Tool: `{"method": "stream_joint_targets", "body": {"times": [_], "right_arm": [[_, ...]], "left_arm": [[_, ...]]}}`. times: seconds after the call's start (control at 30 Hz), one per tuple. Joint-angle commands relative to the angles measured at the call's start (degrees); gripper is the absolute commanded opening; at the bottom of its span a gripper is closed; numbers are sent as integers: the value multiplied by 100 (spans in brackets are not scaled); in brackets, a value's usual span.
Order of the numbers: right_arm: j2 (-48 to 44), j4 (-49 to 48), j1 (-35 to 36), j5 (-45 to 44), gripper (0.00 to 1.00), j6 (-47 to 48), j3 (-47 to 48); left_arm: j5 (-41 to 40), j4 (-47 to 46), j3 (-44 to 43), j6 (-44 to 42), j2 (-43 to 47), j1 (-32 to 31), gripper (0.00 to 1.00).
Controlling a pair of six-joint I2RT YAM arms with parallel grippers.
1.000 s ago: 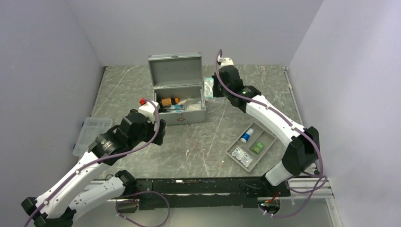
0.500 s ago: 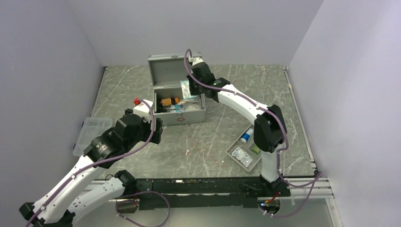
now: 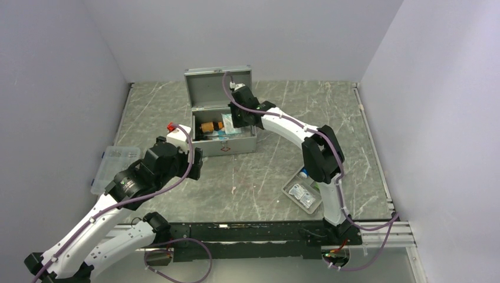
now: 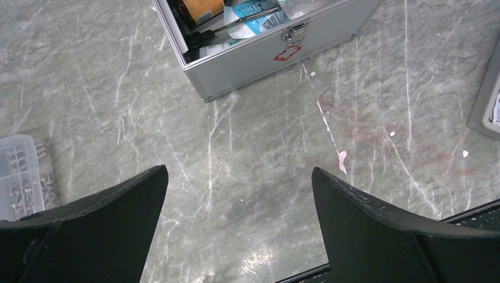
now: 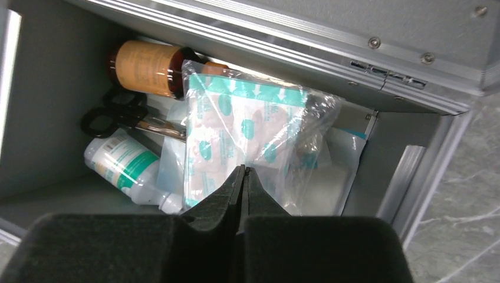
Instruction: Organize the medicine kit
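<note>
A grey, marble-patterned desk (image 3: pixel 177 112) with pale veins and a few whitish and reddish smears stands in a small booth. Plain, pale lavender surfaces close it in: the left wall (image 3: pixel 53 88), the back wall (image 3: pixel 247 35) and the right wall (image 3: pixel 436 106). A metal strip (image 3: pixel 371 141) edges the desk's right side; a black rail (image 3: pixel 247 231) runs along its near edge. The light is soft and even

The medicine kit (image 3: pixel 227 145) stands by the bench's far edge, with a packet (image 5: pixel 247 130), bottle (image 5: pixel 147 68) and scissors (image 5: pixel 118 115) in it. A plastic box (image 3: pixel 115 162) lies at the left edge, and a tray (image 3: pixel 302 194) toward the near right corner.
</note>
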State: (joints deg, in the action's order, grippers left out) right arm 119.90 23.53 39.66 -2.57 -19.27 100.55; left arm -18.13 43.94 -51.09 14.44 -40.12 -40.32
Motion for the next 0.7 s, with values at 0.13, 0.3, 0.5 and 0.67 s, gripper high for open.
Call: {"method": "stream_joint_targets", "body": {"times": [0.13, 0.3, 0.5, 0.67], "right_arm": [[225, 18, 56, 12, 0, -209, 137], [128, 46, 82, -142, 21, -218, 105], [-375, 67, 114, -330, 54, -184, 33], [-1230, 48, 222, -671, 58, -196, -163]], "left_arm": [[-41, -210, 14, -11, 33, 39, 99], [-30, -194, 0, -6, 11, 47, 99], [-29, -202, 11, -4, 22, 42, 99], [-17, -201, 3, -11, 4, 51, 99]]}}
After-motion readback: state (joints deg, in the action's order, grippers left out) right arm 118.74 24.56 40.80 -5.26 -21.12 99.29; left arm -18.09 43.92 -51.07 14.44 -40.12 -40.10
